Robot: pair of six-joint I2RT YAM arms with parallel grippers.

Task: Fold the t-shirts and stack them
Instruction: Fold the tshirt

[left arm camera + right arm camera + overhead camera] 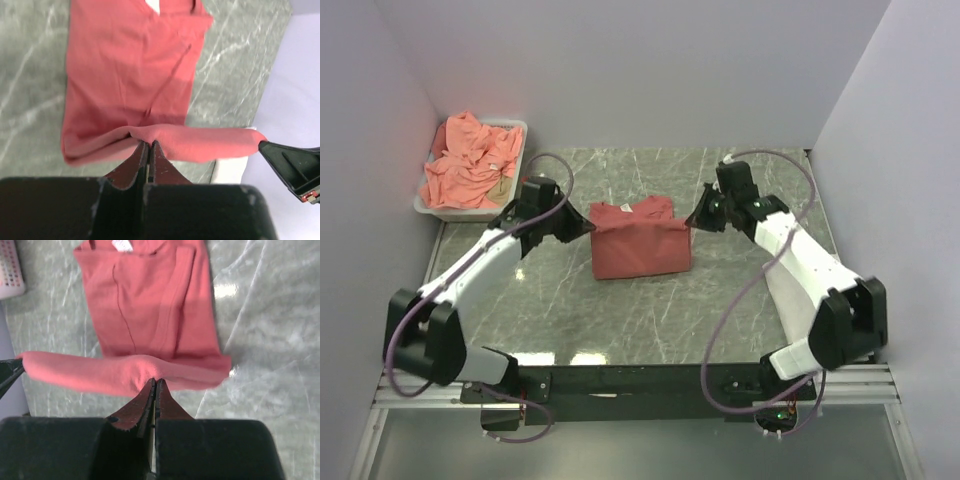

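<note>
Left end effector (582, 226) and right end effector (695, 218) are both pressed together, each pinching a fold of the same coral-red t-shirt (640, 242) at opposite sides. The wrist views show that fold as a taut band of cloth stretched between the two of them, raised well above the rest of the garment.

The shirt sits in the middle of the counter (650, 320). Its body lies flat with the white neck label (122, 244) at the far end. The sides look already turned in, since the outline is a narrow rectangle with lengthwise creases, so I judge this to be the crosswise fold of that one shirt, only partly made.

At the upper left of the top view, a loose heap of salmon shirts (470, 165) fills the white tray (432, 207), crumpled and unfolded. No finished stack can be seen anywhere on the counter.

The task therefore looks to be at an early stage. This shirt's fold has to be laid down and smoothed, then each shirt in the tray has to be spread, folded and placed on top.
</note>
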